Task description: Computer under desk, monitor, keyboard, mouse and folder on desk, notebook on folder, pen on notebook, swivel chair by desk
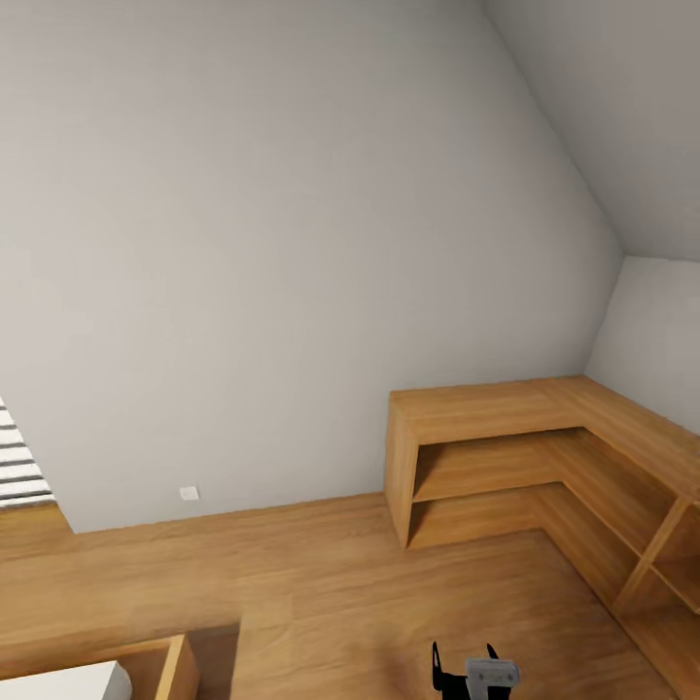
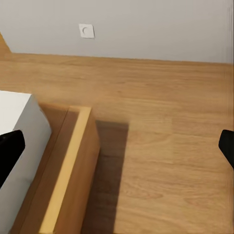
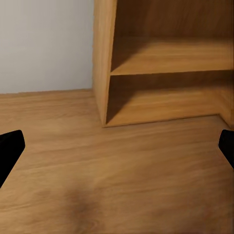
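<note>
Head view: wall [image 1: 272,243], plain grey, meeting a sloped grey ceiling [image 1: 603,87]; plank floor [image 1: 321,564] below. L-shaped wooden shelf unit [image 1: 506,457] fills the far corner, two open tiers, nothing on them. Corner of the wooden bed frame [image 1: 180,666] with white mattress [image 1: 68,682] sits low on my left side; slatted white object [image 1: 19,467] at the left edge, too partial to name. My right gripper [image 1: 465,661] pokes up at the lower edge, a grey wrist block beside its dark tips. None of the task's things are in sight; I judge them to lie elsewhere in the bedroom, so the step in hand is travel and search.

Left wrist view: left gripper [image 2: 117,153], black fingertips [image 2: 9,146] at opposite edges of the picture, so my jaws stand wide and hold nothing. Bed frame rail and mattress corner lie under and beside this arm; wall socket [image 2: 87,31] sits low on the wall beyond.

Right wrist view: jaws likewise wide and empty, tips at either edge. Shelf unit's end panel and two tiers stand ahead across bare floor.

Handling note: I judge the best move to be turning the base toward open floor while keeping both arms tucked. Edges to mind: bed rail close on my left, shelf corner ahead on my right. Open room lies between them, along the wall.
</note>
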Motion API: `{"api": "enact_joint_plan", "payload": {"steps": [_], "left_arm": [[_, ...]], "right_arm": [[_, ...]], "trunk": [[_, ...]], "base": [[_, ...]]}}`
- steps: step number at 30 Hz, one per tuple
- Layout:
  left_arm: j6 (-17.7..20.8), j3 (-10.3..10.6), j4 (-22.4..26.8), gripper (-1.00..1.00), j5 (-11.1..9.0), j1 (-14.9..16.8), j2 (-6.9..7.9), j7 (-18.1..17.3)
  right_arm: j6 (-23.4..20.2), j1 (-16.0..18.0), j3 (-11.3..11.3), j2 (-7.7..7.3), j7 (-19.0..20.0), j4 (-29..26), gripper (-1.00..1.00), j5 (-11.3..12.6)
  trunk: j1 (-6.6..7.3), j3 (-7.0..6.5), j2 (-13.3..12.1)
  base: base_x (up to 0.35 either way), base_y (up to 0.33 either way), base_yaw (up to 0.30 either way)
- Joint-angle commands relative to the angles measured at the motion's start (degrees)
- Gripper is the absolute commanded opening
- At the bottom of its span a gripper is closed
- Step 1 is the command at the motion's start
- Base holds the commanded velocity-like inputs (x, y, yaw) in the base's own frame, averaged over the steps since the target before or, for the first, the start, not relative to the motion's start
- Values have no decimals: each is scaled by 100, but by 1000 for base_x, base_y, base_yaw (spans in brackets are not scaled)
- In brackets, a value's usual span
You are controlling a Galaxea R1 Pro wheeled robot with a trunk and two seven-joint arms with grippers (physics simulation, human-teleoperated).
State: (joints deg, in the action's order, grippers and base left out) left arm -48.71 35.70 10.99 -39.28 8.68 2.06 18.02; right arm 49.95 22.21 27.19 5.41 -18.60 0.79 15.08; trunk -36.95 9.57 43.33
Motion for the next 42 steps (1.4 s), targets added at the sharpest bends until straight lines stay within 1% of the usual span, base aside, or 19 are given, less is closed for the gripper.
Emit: {"api": "enact_joint_plan", "payload": {"steps": [1, 20, 35, 42], "left_arm": [[-7, 49, 9, 100, -10, 2, 4, 52], [-7, 43, 7, 100, -10, 2, 4, 52], [-8, 42, 7, 100, -13, 2, 13, 67], [-7, 42, 6, 100, -17, 2, 6, 62]], "right_arm": [[14, 6, 50, 4, -21, 8, 100, 35], [14, 8, 46, 3, -20, 16, 100, 33], [14, 6, 50, 3, -20, 13, 100, 22], [14, 8, 49, 3, -20, 10, 100, 23]], "trunk": [[-4, 12, 6], [-4, 54, 6], [-4, 55, 6], [-4, 55, 6]], "base": [[326, 0, -244], [321, 0, -245], [37, 3, -250], [245, 33, -252]]}}
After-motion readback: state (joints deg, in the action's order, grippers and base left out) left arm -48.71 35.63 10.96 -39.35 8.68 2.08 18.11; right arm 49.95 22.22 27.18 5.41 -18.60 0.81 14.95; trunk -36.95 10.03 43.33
